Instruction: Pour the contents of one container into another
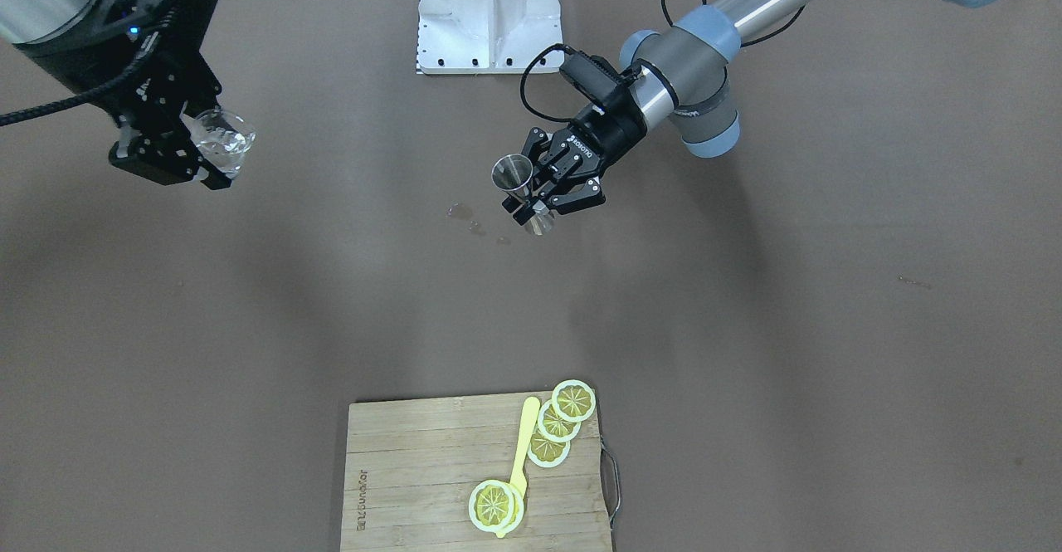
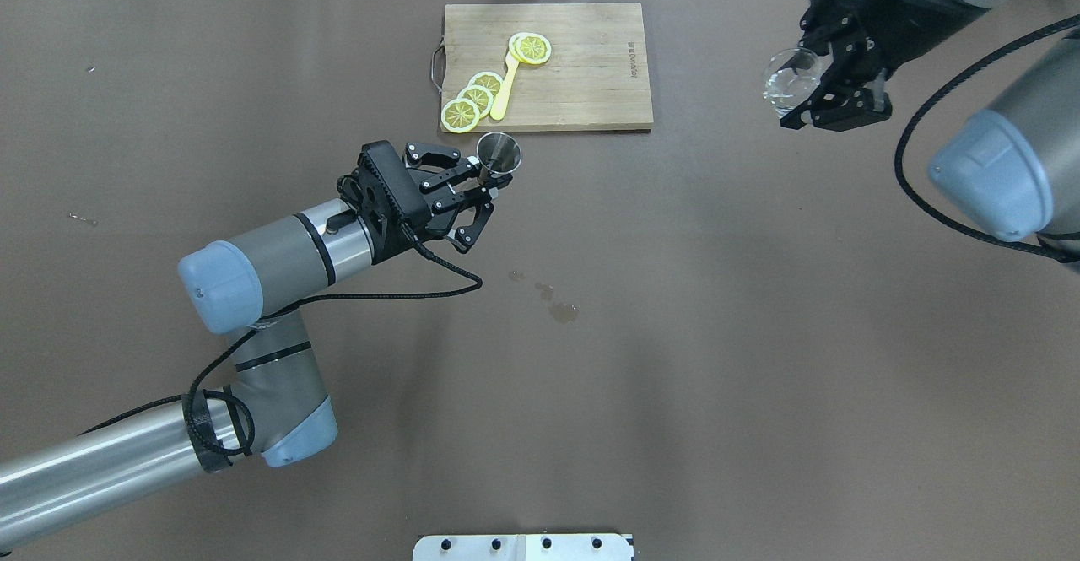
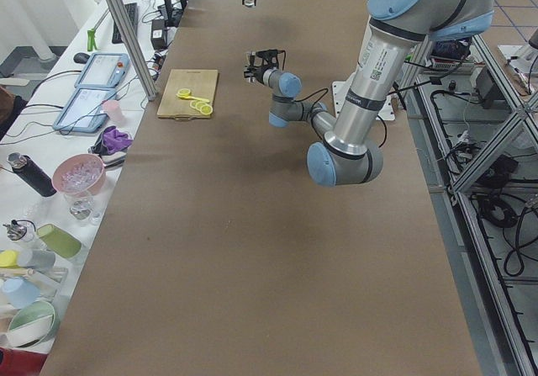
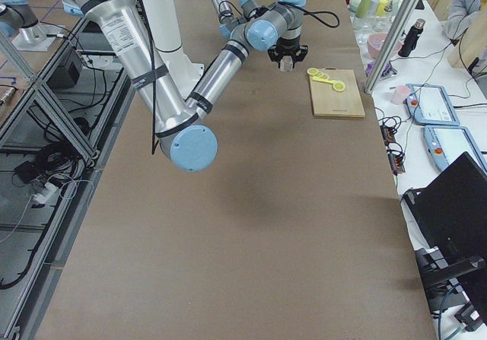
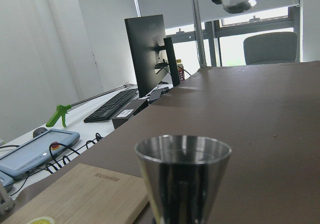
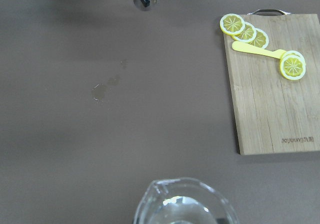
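My left gripper (image 2: 488, 190) is shut on the waist of a steel jigger (image 2: 498, 153), held upright above the table just in front of the cutting board. In the front-facing view the same jigger (image 1: 512, 174) sits in that gripper (image 1: 531, 202). In the left wrist view, the jigger's rim (image 5: 182, 151) fills the lower middle. My right gripper (image 2: 814, 93) is shut on a clear glass cup (image 2: 789, 84) with clear liquid in it, held high at the far right, well apart from the jigger. The glass cup (image 6: 182, 204) shows at the bottom of the right wrist view.
A wooden cutting board (image 2: 591, 80) at the table's far side carries lemon slices (image 2: 474, 99) and a yellow spoon (image 2: 504, 89). Small wet spots (image 2: 563, 312) mark the brown table between the arms. A white mount plate (image 1: 488, 17) sits by the robot's base.
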Motion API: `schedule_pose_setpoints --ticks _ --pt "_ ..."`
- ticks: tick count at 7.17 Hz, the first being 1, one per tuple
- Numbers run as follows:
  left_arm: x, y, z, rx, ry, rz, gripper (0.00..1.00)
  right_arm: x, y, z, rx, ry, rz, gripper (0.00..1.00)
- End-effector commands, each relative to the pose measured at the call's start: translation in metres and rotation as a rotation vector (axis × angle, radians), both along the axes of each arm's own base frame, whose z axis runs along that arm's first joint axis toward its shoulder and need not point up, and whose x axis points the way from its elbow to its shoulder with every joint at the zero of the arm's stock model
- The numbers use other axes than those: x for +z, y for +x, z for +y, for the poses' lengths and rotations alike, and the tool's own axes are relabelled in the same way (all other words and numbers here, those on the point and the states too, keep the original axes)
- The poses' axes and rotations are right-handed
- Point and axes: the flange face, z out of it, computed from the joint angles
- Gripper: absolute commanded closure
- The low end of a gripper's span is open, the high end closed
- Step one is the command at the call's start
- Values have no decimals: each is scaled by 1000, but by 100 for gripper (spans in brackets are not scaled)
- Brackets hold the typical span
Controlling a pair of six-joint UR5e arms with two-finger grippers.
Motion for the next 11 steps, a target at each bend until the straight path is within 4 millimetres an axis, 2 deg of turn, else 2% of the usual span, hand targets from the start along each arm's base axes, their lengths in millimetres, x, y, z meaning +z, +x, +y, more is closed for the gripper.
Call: schedule_pose_setpoints --ticks 1,2,3,4,5,6,8,10,11 --pt "11 -21 -25 -46 -30 -54 100 68 47 7 8 -16 -46 100" --pt "40 -35 -27 -34 -45 -93 100 88 54 10 14 -28 -51 100" --pt "61 -41 -24 -26 -55 -114 100 99 59 4 23 -43 -55 100" --pt "87 -54 -17 -30 -61 -113 100 115 73 -10 35 -69 -76 100" --pt "103 -74 -9 -35 -67 -118 100 121 77 -13 59 -98 -75 100" --pt "122 -81 -5 -25 -118 -116 100 134 78 -14 100 -121 -62 100" --pt "127 -83 -2 -26 -132 -115 100 154 84 -8 194 -145 -82 100" --pt "156 -91 6 -25 -144 -153 100 177 83 -10 256 -171 -125 100" --pt "152 -92 8 -17 -142 -131 100 187 83 -14 285 -165 -138 100"
